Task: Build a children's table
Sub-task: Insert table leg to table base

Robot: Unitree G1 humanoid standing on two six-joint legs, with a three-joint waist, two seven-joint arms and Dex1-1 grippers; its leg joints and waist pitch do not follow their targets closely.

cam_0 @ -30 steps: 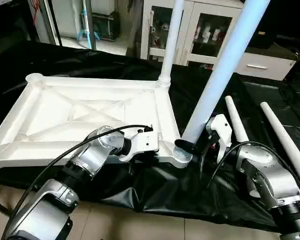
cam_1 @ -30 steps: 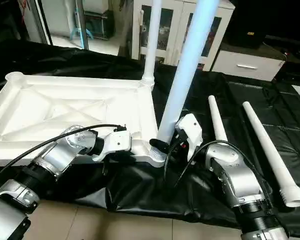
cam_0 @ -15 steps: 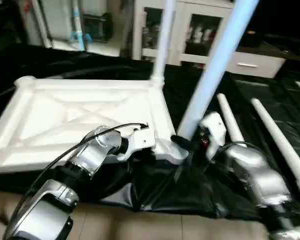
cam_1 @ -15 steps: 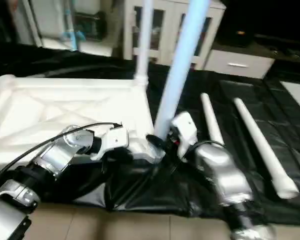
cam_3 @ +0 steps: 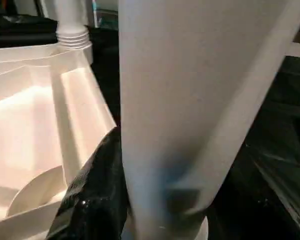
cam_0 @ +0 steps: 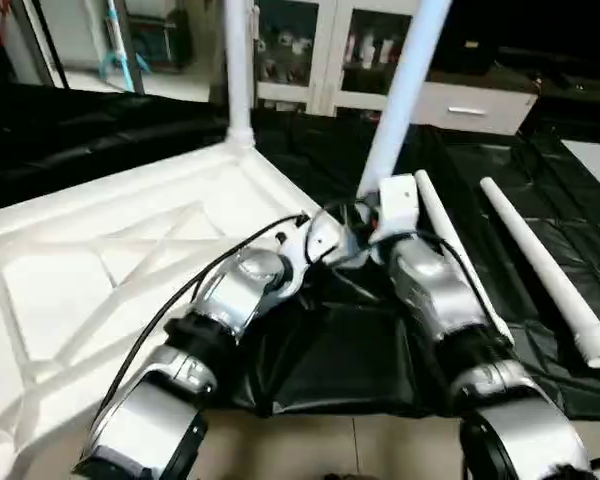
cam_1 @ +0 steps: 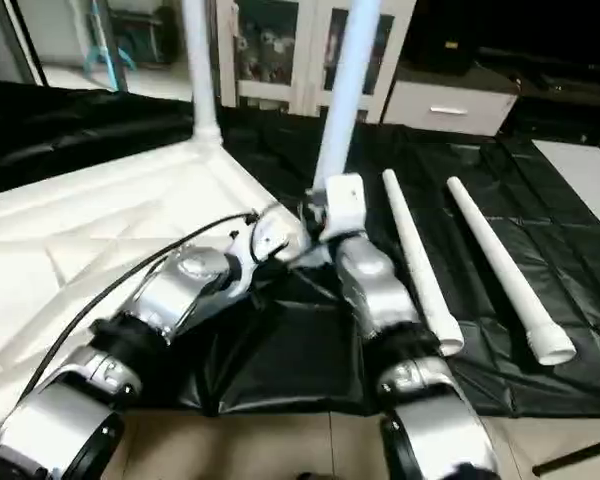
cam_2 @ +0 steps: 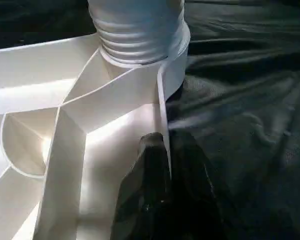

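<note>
Between the right end effector (cam_3: 140,200) fingers stands an upright leg (cam_3: 190,100).

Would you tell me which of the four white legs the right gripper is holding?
The near upright leg, at the tabletop's near corner. The far leg stands free; two others lie flat on the black sheet.

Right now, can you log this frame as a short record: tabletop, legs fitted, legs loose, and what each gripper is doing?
tabletop: white tabletop lying underside up on the black sheet
legs fitted: far leg upright in a corner socket
leg in work: near leg upright at the near corner, threaded end at the socket
legs loose: two loose legs lying on the sheet on the robot's right
left gripper: shut on the tabletop's rim
right gripper: around the near leg's base
</note>
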